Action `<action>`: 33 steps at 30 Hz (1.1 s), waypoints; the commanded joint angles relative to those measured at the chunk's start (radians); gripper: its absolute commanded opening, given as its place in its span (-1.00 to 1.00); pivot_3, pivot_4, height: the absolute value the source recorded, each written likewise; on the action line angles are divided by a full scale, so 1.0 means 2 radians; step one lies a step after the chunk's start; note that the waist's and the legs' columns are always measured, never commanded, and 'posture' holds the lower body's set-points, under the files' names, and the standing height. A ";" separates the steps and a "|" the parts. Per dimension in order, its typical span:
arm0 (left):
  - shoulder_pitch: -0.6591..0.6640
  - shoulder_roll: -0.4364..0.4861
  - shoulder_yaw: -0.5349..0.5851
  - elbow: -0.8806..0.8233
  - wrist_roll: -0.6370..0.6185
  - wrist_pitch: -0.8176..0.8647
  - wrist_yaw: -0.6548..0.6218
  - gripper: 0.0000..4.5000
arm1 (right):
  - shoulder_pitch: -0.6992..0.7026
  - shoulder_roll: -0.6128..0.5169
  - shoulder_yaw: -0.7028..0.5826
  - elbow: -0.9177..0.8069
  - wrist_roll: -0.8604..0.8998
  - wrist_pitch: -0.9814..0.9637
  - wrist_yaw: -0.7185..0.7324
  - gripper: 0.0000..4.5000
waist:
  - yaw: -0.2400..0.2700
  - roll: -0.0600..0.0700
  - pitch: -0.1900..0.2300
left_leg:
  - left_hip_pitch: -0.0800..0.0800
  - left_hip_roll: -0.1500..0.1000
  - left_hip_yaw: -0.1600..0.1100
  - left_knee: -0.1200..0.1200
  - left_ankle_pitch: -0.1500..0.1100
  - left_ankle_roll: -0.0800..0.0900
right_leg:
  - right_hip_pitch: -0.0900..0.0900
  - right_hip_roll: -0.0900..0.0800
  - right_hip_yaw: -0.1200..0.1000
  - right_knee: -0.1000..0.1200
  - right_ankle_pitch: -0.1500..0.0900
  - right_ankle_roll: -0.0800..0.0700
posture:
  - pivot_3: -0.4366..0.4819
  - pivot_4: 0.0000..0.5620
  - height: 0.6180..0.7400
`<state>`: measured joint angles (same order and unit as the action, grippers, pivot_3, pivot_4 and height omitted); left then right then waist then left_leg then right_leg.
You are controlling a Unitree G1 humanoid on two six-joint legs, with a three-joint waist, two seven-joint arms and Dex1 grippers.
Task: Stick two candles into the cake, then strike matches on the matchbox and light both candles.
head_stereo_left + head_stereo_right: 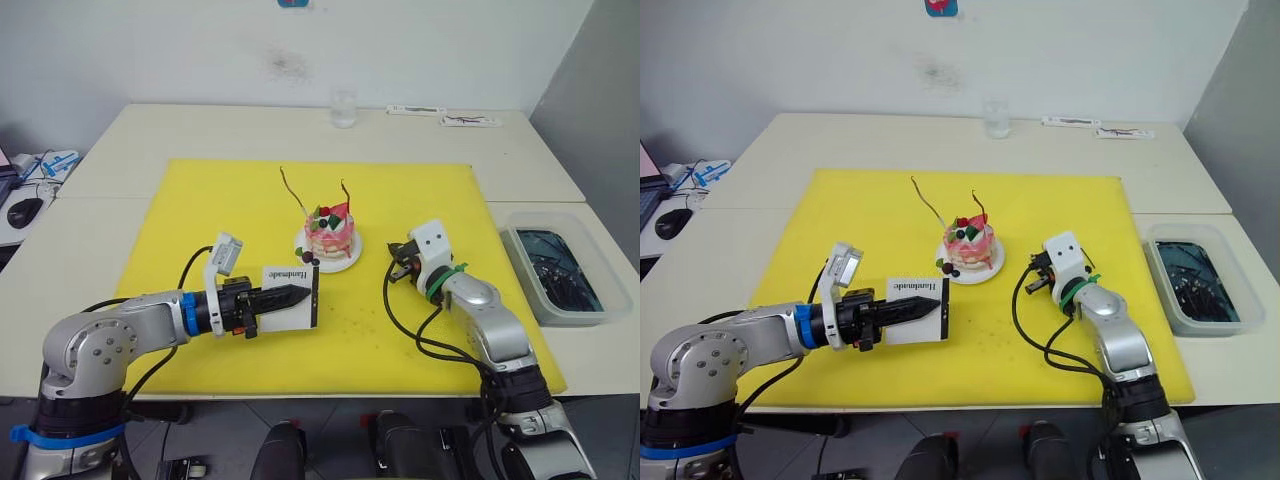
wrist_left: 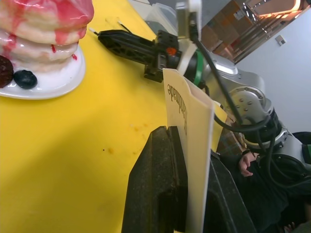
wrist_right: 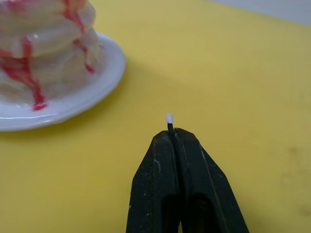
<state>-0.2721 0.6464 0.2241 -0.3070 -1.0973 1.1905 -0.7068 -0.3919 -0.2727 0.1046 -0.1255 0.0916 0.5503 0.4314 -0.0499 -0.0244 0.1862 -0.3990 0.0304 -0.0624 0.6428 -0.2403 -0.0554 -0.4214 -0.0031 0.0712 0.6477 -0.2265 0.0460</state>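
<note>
On the yellow mat, both candles (image 1: pixel 288 190) are seen planted in the cake (image 1: pixel 329 232). Matchbox (image 1: pixel 290 297) is clamped in left end effector (image 1: pixel 300 294); match (image 3: pixel 169 120) pinched in right end effector (image 3: pixel 171 138) (striking, lighting judged outstanding).

Cream tabletop (image 1: pixel 120 150), made of several pale tables pushed together, seams visible. Yellow mat (image 1: pixel 210 200) laid across the middle. Plain white wall (image 1: pixel 150 50) behind, with a faint grey smudge (image 1: pixel 288 66). Clear glass (image 1: pixel 343 108) at the far edge; two flat white strips (image 1: pixel 440 115) beside it. Clear plastic tub (image 1: pixel 560 268) at right. Computer mouse (image 1: pixel 24 211) and cables at far left.
</note>
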 commanded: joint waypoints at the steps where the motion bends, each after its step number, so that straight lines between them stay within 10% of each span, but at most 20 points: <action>1: -0.015 -0.011 -0.004 0.002 -0.007 -0.004 0.009 -1.00 | 0.012 -0.034 -0.002 -0.093 0.027 0.020 0.043 -0.99 | 0.001 0.000 0.000 | 0.000 0.000 0.000 0.000 0.000 0.000 | 0.000 0.000 0.000 0.000 0.000 0.000 | -0.05 -0.47 1.00; 12: -0.067 -0.026 -0.031 0.049 -0.005 0.015 -0.001 -1.00 | 0.035 -0.184 0.030 -0.289 0.101 0.054 0.181 -0.99 | -0.001 0.000 0.000 | 0.000 0.000 0.000 0.000 0.000 0.000 | 0.000 0.000 0.000 0.000 0.000 -0.001 | -0.05 -0.47 1.00; 33: -0.087 -0.035 -0.043 0.067 -0.005 0.023 -0.001 -1.00 | -0.017 -0.198 0.141 -0.275 0.026 0.022 0.190 -0.99 | 0.000 0.000 0.000 | 0.000 0.000 0.000 0.000 0.000 0.000 | 0.000 0.000 0.000 0.000 0.000 0.000 | -0.05 -0.47 1.00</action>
<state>-0.4415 0.5761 0.1218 -0.1503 -1.0950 1.2371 -0.7084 -0.4091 -0.6688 0.3902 -0.6624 0.1535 0.6188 0.8065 -0.0508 -0.0244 0.1866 -0.3990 0.0303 -0.0629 0.6437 -0.2403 -0.0554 -0.4214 -0.0030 0.0708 0.6476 -0.2272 0.0452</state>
